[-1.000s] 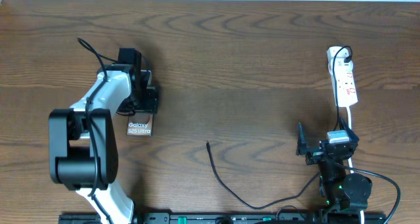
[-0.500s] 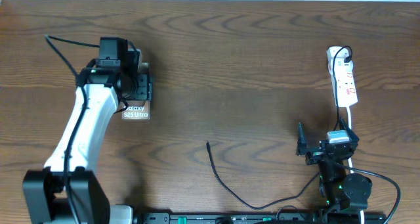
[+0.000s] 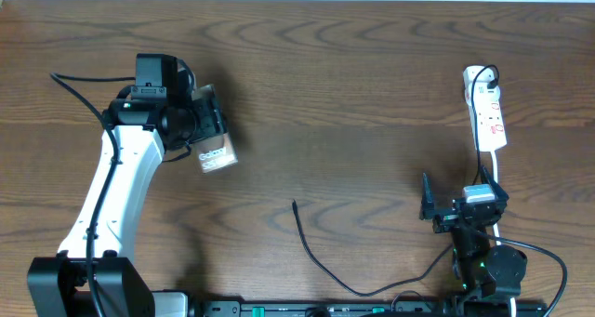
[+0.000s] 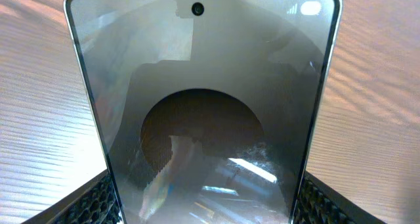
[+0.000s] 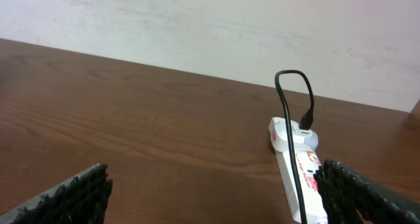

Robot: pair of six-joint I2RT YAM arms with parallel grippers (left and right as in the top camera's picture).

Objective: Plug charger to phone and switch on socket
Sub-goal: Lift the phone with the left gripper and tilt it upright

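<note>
My left gripper (image 3: 200, 124) is shut on the phone (image 3: 217, 155), whose end with white lettering sticks out to the lower right, tilted. In the left wrist view the phone's glossy face (image 4: 203, 106) fills the frame between my two fingers (image 4: 92, 204). The black charger cable (image 3: 321, 261) lies on the table at the front middle, its tip (image 3: 295, 204) free and pointing away. The white power strip (image 3: 487, 108) lies at the far right; it also shows in the right wrist view (image 5: 298, 178) with a black cable plugged in. My right gripper (image 3: 446, 205) is open and empty near the front right.
The white cord (image 3: 493, 173) of the power strip runs toward my right arm. The dark wooden table (image 3: 353, 103) meets a pale wall (image 5: 230, 27) at the back.
My left gripper has turned with the phone, swinging its lettered end out to the right and tilting it. The right arm and the charger cable have not moved.
</note>
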